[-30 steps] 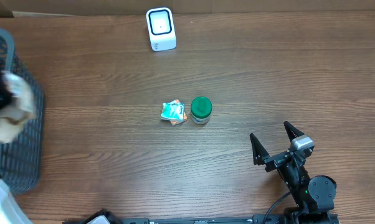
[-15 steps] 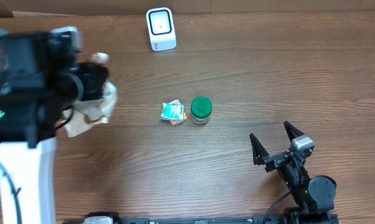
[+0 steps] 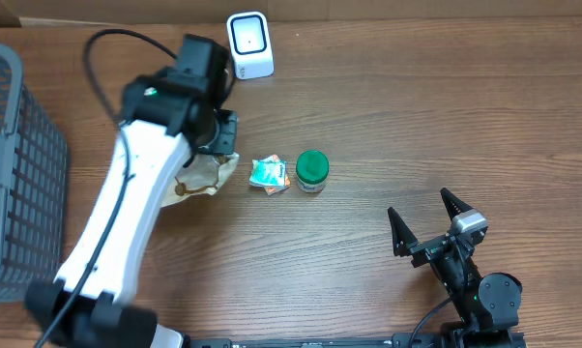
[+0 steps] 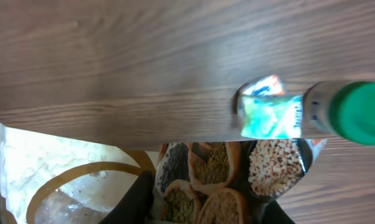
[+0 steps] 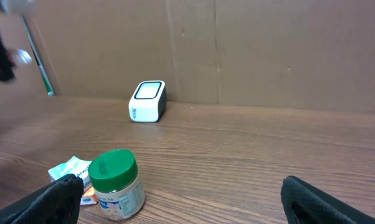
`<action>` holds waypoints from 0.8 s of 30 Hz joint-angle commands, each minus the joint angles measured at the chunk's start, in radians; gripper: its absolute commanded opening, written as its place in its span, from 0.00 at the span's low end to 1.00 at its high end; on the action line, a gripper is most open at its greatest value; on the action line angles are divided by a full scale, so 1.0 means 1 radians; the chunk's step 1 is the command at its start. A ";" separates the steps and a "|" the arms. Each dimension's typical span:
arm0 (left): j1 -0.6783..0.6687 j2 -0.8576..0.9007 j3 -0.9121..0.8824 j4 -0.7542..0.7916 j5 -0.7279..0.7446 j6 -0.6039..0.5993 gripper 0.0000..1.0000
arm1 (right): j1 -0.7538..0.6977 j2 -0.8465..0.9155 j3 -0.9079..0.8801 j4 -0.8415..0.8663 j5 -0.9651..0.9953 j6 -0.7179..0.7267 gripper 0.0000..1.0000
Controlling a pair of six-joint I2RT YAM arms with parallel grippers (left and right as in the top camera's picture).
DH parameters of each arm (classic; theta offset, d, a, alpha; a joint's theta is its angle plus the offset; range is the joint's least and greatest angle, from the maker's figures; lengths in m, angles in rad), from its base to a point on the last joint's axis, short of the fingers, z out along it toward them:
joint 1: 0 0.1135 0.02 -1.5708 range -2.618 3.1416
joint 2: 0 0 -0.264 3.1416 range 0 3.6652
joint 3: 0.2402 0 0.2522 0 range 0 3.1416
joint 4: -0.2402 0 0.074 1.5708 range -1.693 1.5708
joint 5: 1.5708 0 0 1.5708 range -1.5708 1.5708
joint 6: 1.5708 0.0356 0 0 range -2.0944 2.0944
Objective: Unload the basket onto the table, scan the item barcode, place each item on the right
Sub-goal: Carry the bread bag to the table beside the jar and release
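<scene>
- Brown wood-grain tabletop fills our overhead view.
- We see the crinkly grain-printed plastic pouch clenched in the left gripper, left of centre; whether it touches the table we cannot tell.
- Just beside it lies a small teal-and-orange sachet, then a green-lidded clear jar.
- We find the white box-shaped barcode scanner near the far edge, apart from the pouch.
- Our right gripper has its fingers spread wide, holding nothing.
- At far left stands a grey mesh basket.

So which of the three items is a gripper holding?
The grain-printed pouch, clamped in the left gripper; the green-lidded jar and small packet lie free.
</scene>
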 commanded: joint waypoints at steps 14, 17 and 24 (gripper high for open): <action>-0.028 0.264 -0.029 0.020 -0.019 -0.431 0.04 | 0.005 -0.010 -0.011 0.005 0.003 0.003 1.00; -0.028 0.286 -0.029 0.024 -0.018 -0.642 0.05 | 0.005 -0.010 -0.011 0.005 0.003 0.003 1.00; -0.030 0.340 -0.029 0.019 -0.018 -1.088 0.04 | 0.005 -0.010 -0.011 0.005 0.003 0.003 1.00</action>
